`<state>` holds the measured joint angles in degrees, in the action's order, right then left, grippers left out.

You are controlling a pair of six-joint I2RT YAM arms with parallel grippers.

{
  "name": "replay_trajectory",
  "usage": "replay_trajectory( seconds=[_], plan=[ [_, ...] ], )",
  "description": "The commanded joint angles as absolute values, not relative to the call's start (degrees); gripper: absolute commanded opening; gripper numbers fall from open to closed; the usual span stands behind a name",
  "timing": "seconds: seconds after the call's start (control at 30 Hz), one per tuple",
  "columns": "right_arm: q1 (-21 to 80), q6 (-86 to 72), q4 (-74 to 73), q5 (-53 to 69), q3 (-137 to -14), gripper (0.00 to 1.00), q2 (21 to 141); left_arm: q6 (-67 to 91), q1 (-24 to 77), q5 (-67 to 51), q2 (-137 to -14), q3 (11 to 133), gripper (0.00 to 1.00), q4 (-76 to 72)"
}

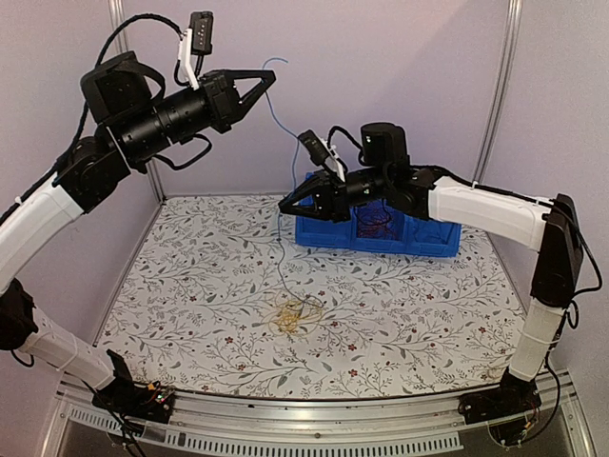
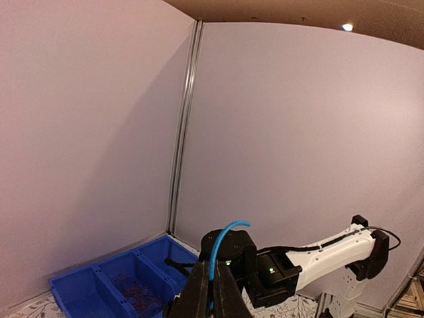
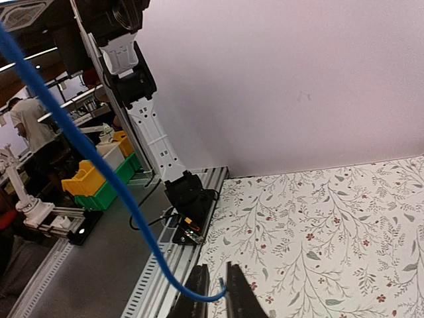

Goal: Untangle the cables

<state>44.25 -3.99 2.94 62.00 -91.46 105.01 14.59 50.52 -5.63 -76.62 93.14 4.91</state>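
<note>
The left gripper is raised high above the table's left side, its jaws together and clamped on a thin blue cable. In the left wrist view a short curl of that cable stands up out of the closed fingers. From there the cable hangs down through the air to the right gripper, which reaches in from the right, just in front of a blue plastic divided bin. In the right wrist view the cable sweeps in from the upper left and runs through the narrow gap between the two black fingers. The jaws stand close together, but I cannot tell whether they actually pinch it.

Below the right gripper a fine strand runs on down to a loose tangle of yellow-orange wires, which lies on the floral-patterned tabletop near its middle. It is well apart from the bin. A small bundle of red wires sits inside one compartment of the bin (seen from the left wrist, a middle one).
</note>
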Motion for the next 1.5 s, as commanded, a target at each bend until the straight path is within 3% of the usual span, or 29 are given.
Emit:
replay_trajectory(
  seconds=[0.0, 0.1, 0.27, 0.37, 0.87, 1.17, 1.27, 1.47],
  plan=[
    [44.3, -2.4, -1.3, 57.9, -94.3, 0.00, 105.2, 13.6, 51.3, -3.5, -75.7, 91.5, 0.00, 3.1],
    [42.2, 3.3, -6.8, 56.0, -96.4, 0.00, 103.0, 13.1, 51.3, -0.8, -73.5, 87.9, 0.00, 1.5],
    [35.2, 9.8, -16.4, 53.5, -107.6, 0.00, 99.2, 12.3, 51.2, 8.5, -67.0, 73.1, 0.36, -5.7],
    [30.4, 9.5, -18.6, 54.3, -114.6, 0.00, 98.2, 11.5, 51.0, 13.6, -65.6, 66.5, 0.46, -7.2],
    [14.0, 5.7, -16.1, 53.7, -123.3, 0.00, 97.5, 16.5, 51.1, 10.8, -74.8, 56.9, 0.51, -12.1],
    [9.1, -11.1, -3.5, 63.7, -119.7, 0.00, 96.3, 12.4, 51.7, 1.7, -85.8, 49.7, 0.56, -26.7],
    [9.1, -11.1, -3.5, 64.1, -117.9, 0.00, 95.7, 10.3, 52.0, -0.7, -94.8, 51.6, 0.59, -30.7],
    [9.1, -9.6, -4.7, 63.6, -115.6, 0.00, 93.3, 5.9, 52.8, -7.3, -111.4, 66.8, 0.60, -30.0]
  ],
)
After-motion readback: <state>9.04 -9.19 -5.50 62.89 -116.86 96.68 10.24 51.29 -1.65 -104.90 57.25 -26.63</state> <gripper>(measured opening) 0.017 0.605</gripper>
